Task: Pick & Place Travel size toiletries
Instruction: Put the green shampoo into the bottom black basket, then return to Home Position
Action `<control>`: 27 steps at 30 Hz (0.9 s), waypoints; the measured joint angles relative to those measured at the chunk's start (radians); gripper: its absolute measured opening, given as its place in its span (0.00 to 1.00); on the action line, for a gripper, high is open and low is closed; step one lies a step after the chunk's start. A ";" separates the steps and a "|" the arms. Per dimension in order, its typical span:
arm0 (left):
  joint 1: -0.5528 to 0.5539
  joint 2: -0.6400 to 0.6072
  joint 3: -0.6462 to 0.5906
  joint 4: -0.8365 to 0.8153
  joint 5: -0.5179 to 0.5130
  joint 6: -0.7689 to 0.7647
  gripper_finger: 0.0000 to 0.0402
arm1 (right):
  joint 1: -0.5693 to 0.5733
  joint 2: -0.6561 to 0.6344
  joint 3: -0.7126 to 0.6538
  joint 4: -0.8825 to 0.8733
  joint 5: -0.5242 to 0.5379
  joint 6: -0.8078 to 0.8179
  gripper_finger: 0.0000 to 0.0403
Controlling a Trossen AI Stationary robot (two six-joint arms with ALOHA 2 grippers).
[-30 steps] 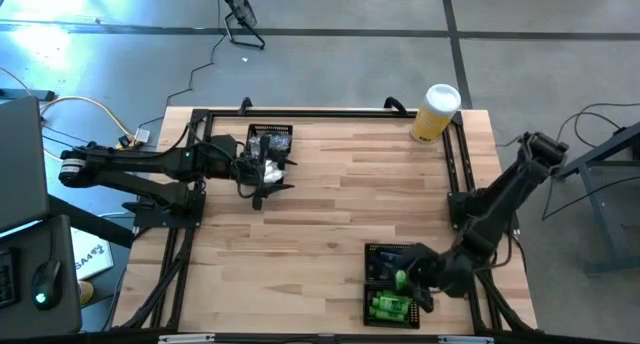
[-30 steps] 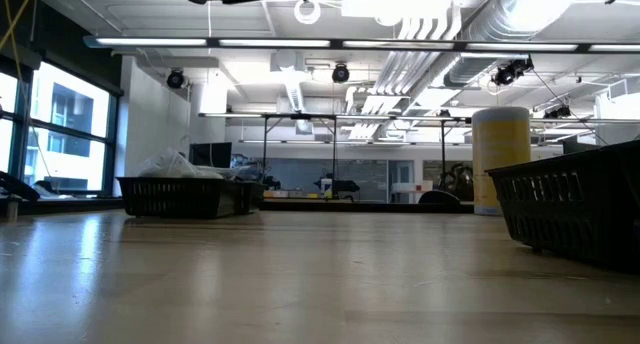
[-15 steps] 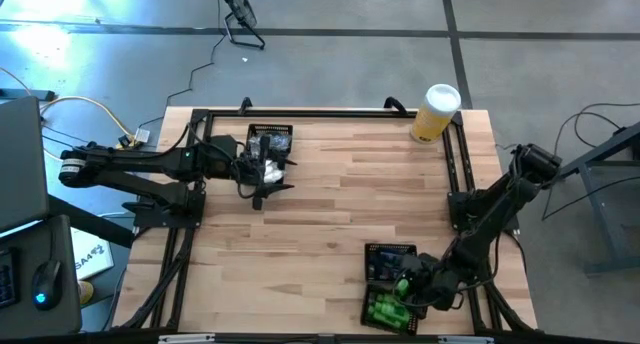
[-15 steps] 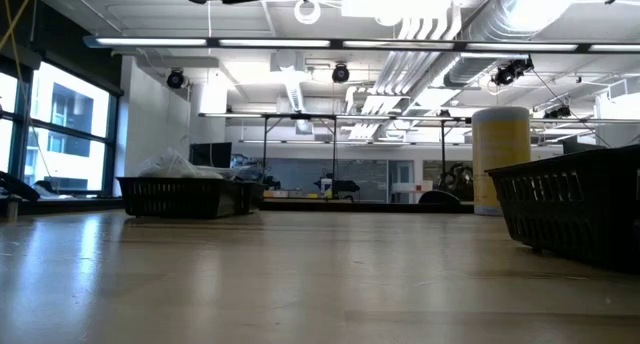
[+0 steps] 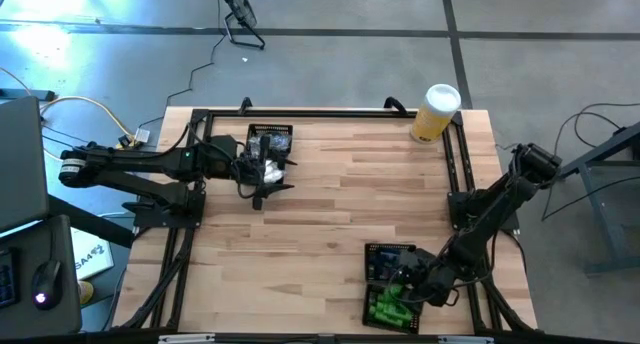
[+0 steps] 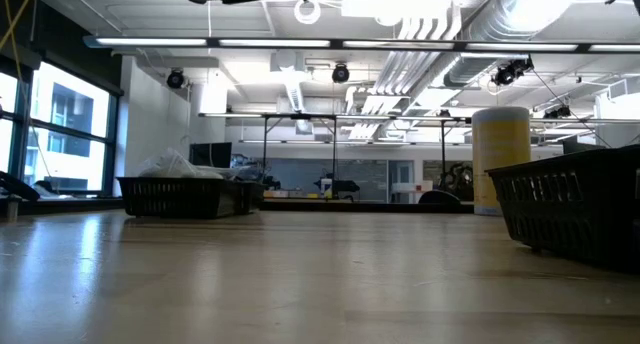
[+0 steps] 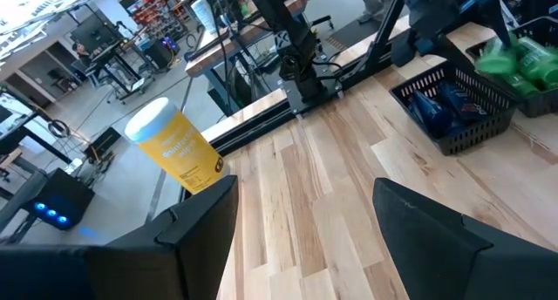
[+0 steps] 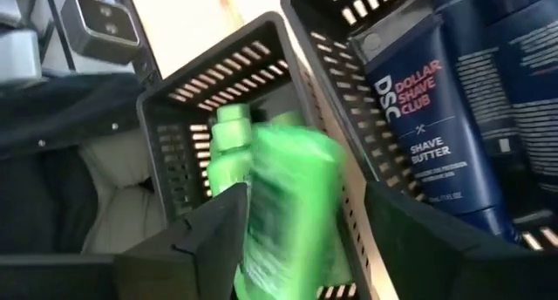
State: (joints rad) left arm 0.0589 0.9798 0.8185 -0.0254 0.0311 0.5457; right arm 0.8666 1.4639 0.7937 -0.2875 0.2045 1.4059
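Near: right tool [image 5: 412, 289] over the near tray [image 5: 372, 274], fingers spread, green bottle [image 8: 292, 204] between them, blurred, grip unclear. 2 blue tubes [image 8: 462, 99] in the neighbouring compartment, seen from both wrists. Since 1 second back, shifted nearer the green pile [image 5: 388, 309]. Far: left tool [image 5: 262, 180] open, empty, beside 1 far tray [image 5: 270, 136]; 1 yellow cylinder [image 5: 436, 112] on the counter [image 5: 330, 224].
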 joint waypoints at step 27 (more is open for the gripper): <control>0.000 0.000 0.000 -0.021 -0.033 0.006 0.47 | -0.174 -0.185 0.000 0.047 0.139 -0.503 0.11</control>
State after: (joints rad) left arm 0.0589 0.9798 0.8181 -0.0462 -0.0021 0.5522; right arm 0.6930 1.2787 0.7937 -0.2409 0.3437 0.9032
